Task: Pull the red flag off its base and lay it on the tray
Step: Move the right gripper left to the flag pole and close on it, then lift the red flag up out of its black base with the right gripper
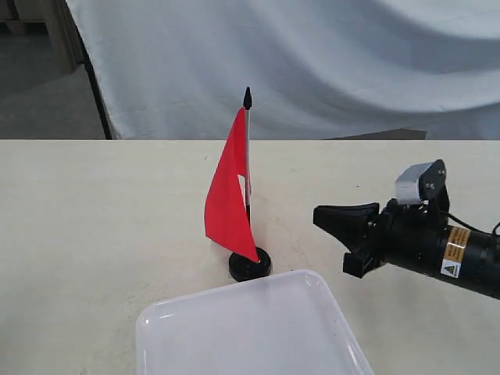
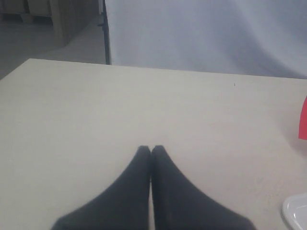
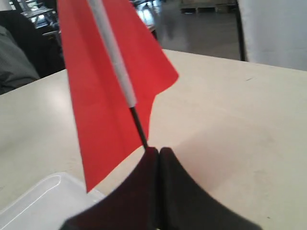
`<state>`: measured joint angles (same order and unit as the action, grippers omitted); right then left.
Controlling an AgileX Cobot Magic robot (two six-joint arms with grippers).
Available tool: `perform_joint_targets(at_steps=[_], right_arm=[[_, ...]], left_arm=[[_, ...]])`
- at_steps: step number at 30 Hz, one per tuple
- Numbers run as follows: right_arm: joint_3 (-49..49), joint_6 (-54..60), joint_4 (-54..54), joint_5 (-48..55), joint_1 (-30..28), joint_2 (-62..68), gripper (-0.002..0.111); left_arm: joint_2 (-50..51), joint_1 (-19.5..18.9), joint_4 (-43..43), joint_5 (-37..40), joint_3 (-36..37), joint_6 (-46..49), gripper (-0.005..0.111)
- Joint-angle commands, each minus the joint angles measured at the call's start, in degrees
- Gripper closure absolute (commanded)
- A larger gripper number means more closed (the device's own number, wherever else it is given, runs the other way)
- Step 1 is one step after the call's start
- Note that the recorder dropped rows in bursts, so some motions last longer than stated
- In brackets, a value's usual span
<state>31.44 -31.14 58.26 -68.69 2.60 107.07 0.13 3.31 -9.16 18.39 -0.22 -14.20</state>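
Note:
The red flag [image 1: 227, 199] stands upright on its thin stick, planted in the small round black base [image 1: 250, 266] at mid-table. The translucent white tray [image 1: 250, 332] lies just in front of the base. My right gripper [image 1: 319, 216] is shut and empty, hovering to the right of the flag, a short way off the stick. In the right wrist view the red flag [image 3: 103, 91] and its stick fill the space just beyond the shut gripper [image 3: 159, 151], and a corner of the tray [image 3: 43, 199] shows. My left gripper [image 2: 151, 148] is shut over bare table; the exterior view does not show it.
A pale beige table [image 1: 94, 226] carries everything, with a white cloth backdrop [image 1: 328, 62] hanging behind it. In the left wrist view a sliver of the red flag [image 2: 303, 120] and of the tray [image 2: 296, 211] shows at the frame's edge.

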Motion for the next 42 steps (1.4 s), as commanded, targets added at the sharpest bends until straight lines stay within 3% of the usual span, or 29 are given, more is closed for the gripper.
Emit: perform_joint_targets(at_steps=[1,3,4,9,10,17,21,27,28,30,31,32,36,42], right_arm=[[1.1,-0.5,2.9,-1.3,2.2,0.6,0.108],[1.1,-0.5,1.2,-1.3,3.1,0.6,0.100],[1.1,-0.5,-0.5,-0.9,3.9,0.6,0.091],[1.1,1.7,-2.9,1.8,6.9,0.6,0.013],[1.1,2.7,-2.7,1.7,7.6,0.6,0.004],[1.1,11.8,-10.9,0.3,15.2,0.6,0.004],[3.5,24.2,-34.9,6.8,22.7,2.6,0.004],[12.4,24.5,-35.8,10.5,25.1,8.8,0.004],[13.4,24.4,-36.0,10.6,25.1,9.6,0.007],[13.8,24.7,-36.5,10.6,25.1,9.8,0.038],[13.7,24.7,-36.3,11.0,25.1,9.6,0.088],[13.7,23.7,-35.8,11.5,25.1,9.6,0.107],[13.7,23.6,-33.0,13.6,25.1,5.5,0.109],[13.7,23.3,-30.8,26.4,25.1,-6.6,0.109]], left_arm=[[-0.1,0.2,0.0,0.0,0.2,0.1,0.107],[-0.1,0.2,0.0,0.0,0.2,0.1,0.107],[-0.1,0.2,0.0,0.0,0.2,0.1,0.107],[-0.1,0.2,0.0,0.0,0.2,0.1,0.107],[-0.1,0.2,0.0,0.0,0.2,0.1,0.107],[-0.1,0.2,0.0,0.0,0.2,0.1,0.107],[-0.1,0.2,0.0,0.0,0.2,0.1,0.107],[-0.1,0.2,0.0,0.0,0.2,0.1,0.107],[-0.1,0.2,0.0,0.0,0.2,0.1,0.107],[-0.1,0.2,0.0,0.0,0.2,0.1,0.107],[-0.1,0.2,0.0,0.0,0.2,0.1,0.107],[-0.1,0.2,0.0,0.0,0.2,0.1,0.107],[-0.1,0.2,0.0,0.0,0.2,0.1,0.107],[-0.1,0.2,0.0,0.0,0.2,0.1,0.107]])
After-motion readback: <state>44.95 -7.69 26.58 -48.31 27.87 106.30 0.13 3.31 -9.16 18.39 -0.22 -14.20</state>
